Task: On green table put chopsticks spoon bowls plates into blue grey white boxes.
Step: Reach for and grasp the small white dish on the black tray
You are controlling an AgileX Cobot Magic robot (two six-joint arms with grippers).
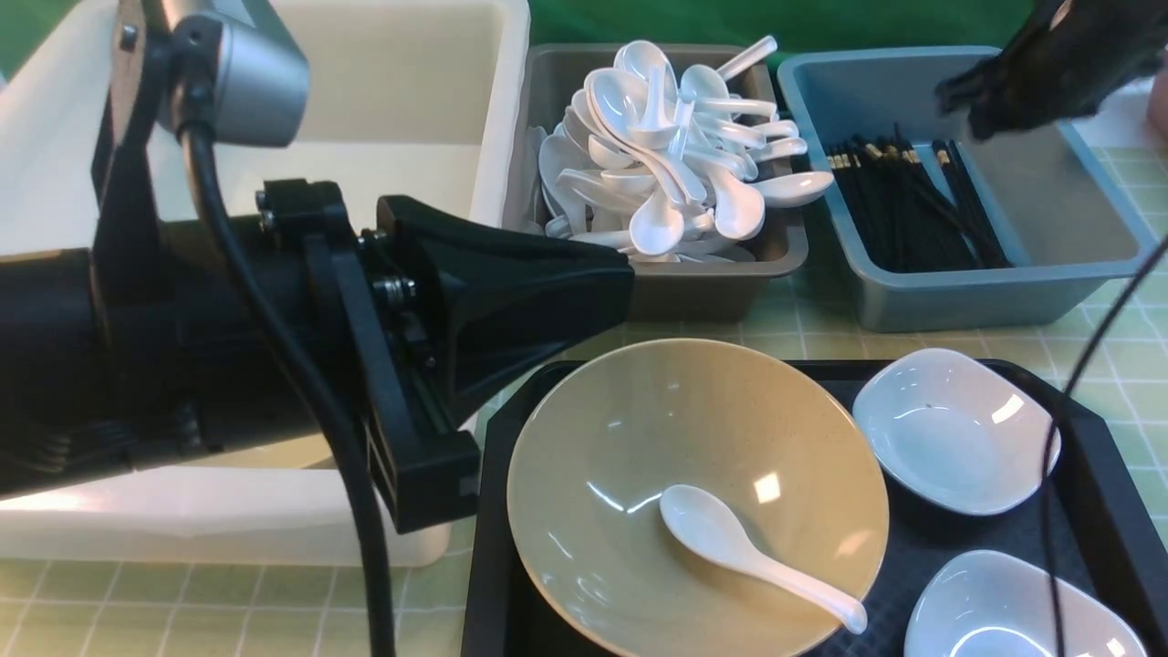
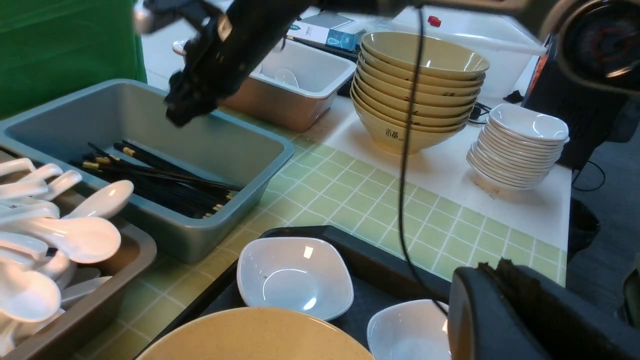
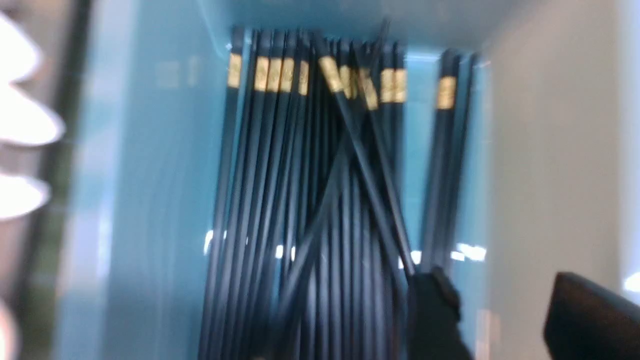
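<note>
My right gripper (image 1: 967,100) hangs open over the blue box (image 1: 967,301), its fingers (image 3: 432,305) apart with nothing between them. Many black chopsticks (image 3: 325,200) lie in that box. My left gripper (image 1: 625,274) is shut and empty, reaching out in front of the white tub (image 1: 401,109). A tan bowl (image 1: 639,438) on the black tray (image 1: 912,547) holds a white spoon (image 1: 748,557). Two white plates (image 1: 954,429) (image 1: 1004,611) sit beside it on the tray. The grey box (image 1: 721,292) is heaped with spoons (image 1: 657,155).
The green table (image 1: 821,319) carries all three boxes and the tray. Off to the side, a stack of tan bowls (image 2: 420,90) and a stack of white plates (image 2: 520,150) stand on a white sheet. A black cable (image 1: 1077,392) crosses the tray's right side.
</note>
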